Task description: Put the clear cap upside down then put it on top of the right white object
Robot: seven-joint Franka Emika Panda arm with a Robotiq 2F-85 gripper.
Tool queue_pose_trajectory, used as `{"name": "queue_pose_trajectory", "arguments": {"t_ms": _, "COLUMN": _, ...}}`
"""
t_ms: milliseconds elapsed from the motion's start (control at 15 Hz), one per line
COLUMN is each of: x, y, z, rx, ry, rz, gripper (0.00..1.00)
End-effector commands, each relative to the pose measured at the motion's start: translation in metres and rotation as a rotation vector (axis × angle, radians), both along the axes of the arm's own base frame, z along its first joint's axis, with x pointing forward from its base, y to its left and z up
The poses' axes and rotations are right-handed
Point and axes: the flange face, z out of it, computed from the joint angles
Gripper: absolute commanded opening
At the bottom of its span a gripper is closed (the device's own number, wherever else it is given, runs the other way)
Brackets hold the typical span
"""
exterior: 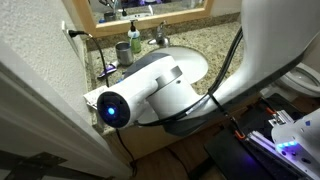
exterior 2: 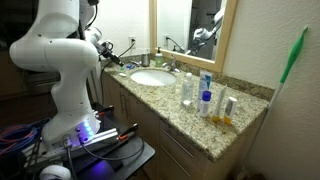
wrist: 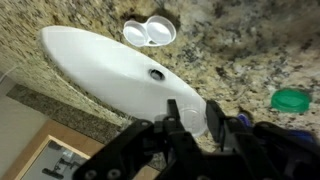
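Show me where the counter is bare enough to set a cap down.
Bare granite lies between the sink basin and the green lid, and along the counter at its front edge, before the bottles. Crowded: around the bottles, and the basin's rim by the two white pieces.

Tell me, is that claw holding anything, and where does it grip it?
Seemingly a small clear cap, pinched by its sides in the gripper; the picture is blurry.
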Motion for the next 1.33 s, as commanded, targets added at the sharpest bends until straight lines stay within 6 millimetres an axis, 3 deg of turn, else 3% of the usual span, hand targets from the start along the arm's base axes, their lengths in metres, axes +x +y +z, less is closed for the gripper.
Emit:
{"name": "queue_pose_trajectory", "arguments": {"t_ms": 0, "x": -0.007, "y": 0.008, "z": -0.027, "rx": -0.040, "ry": -0.030, "rz": 0.068, "gripper": 0.08}}
{"name": "queue_pose_trajectory", "arguments": {"t_ms": 267, "x": -0.018, "y": 0.011, "z": -0.050, "rx": -0.076, "ry": -0.050, "rz": 0.124, "gripper": 0.08}}
{"name": "queue_pose_trajectory", "arguments": {"t_ms": 333, "x": -0.015, "y": 0.009, "z": -0.045, "rx": -0.076, "ry": -0.039, "rz": 0.099, "gripper": 0.33}}
{"name": "queue_pose_trajectory", "arguments": {"t_ms": 600, "x": -0.019, "y": 0.010, "z": -0.053, "rx": -0.084, "ry": -0.041, "rz": 0.110, "gripper": 0.33}}
{"name": "queue_pose_trajectory", "arguments": {"t_ms": 667, "x": -0.019, "y": 0.011, "z": -0.056, "rx": -0.092, "ry": -0.064, "rz": 0.126, "gripper": 0.08}}
{"name": "queue_pose_trajectory", "arguments": {"t_ms": 1000, "x": -0.040, "y": 0.020, "z": -0.089, "rx": -0.105, "ry": -0.148, "rz": 0.262, "gripper": 0.08}}
{"name": "queue_pose_trajectory", "arguments": {"t_ms": 1267, "x": -0.053, "y": 0.014, "z": -0.101, "rx": -0.100, "ry": -0.210, "rz": 0.295, "gripper": 0.08}}
